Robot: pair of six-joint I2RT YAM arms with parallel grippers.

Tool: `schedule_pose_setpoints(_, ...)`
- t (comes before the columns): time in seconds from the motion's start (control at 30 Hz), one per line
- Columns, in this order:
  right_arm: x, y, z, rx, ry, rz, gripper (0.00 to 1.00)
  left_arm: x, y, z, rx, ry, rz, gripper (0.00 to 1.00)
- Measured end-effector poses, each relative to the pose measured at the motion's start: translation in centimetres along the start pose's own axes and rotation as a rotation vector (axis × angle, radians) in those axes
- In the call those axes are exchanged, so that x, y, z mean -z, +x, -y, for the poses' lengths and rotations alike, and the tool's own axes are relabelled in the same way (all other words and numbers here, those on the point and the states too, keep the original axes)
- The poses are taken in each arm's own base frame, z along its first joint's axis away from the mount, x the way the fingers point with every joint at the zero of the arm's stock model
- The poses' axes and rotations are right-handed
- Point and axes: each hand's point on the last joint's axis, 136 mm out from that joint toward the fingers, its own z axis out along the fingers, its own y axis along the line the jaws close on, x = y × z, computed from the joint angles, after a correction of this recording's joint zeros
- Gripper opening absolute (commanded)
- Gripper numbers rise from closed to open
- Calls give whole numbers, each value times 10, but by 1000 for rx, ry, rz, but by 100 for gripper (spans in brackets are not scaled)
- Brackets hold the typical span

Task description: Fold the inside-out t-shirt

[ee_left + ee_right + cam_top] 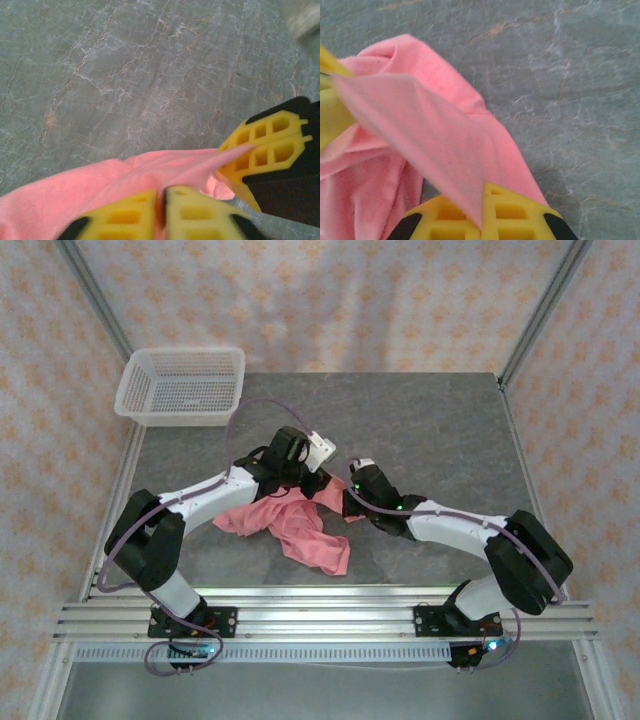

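The inside-out t-shirt [300, 530] lies as a crumpled salmon-pink heap on the grey table, near the front and between the two arms. My left gripper [312, 480] sits at the heap's far edge. In the left wrist view its yellow jaws [163, 195] stand almost together with a fold of the t-shirt [125, 180] pinched in the narrow slit. My right gripper [350, 498] is close by on the right. The right wrist view shows it [483, 205] shut on a pointed flap of the t-shirt [420, 125]. The cloth runs loosely between both grippers.
A white plastic mesh basket [182, 385] stands at the table's far left corner. The grey marbled table [430, 430] stretches behind and to the right of the cloth. Metal frame posts rise at the back corners, and an aluminium rail runs along the near edge.
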Motion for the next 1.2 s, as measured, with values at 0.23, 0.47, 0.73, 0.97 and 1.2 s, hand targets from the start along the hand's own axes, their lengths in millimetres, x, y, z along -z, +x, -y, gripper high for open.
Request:
schedule_pose_setpoints(0.23,22,-15,-20,-49,-123,-111,0,84,-1,-8,186,-143,143,64)
schedule_pose_setpoints(0.47,45,-87,-26,-206,-156,-43,0,123,27,35,565,-151,130,64)
schedule_pose_setpoints(0.73,41,-110,-35,-275,-153,-95,0,38,157,2,856,-397,-316,52)
schedule_pose_setpoints(0.97,73,-151,-29,-357,-127,-50,0,30,127,-24,902,-451,-321,0)
schedule_pose_setpoints(1.2,191,-238,-13,-412,-137,248,0,163,-81,-16,563,-330,135,0)
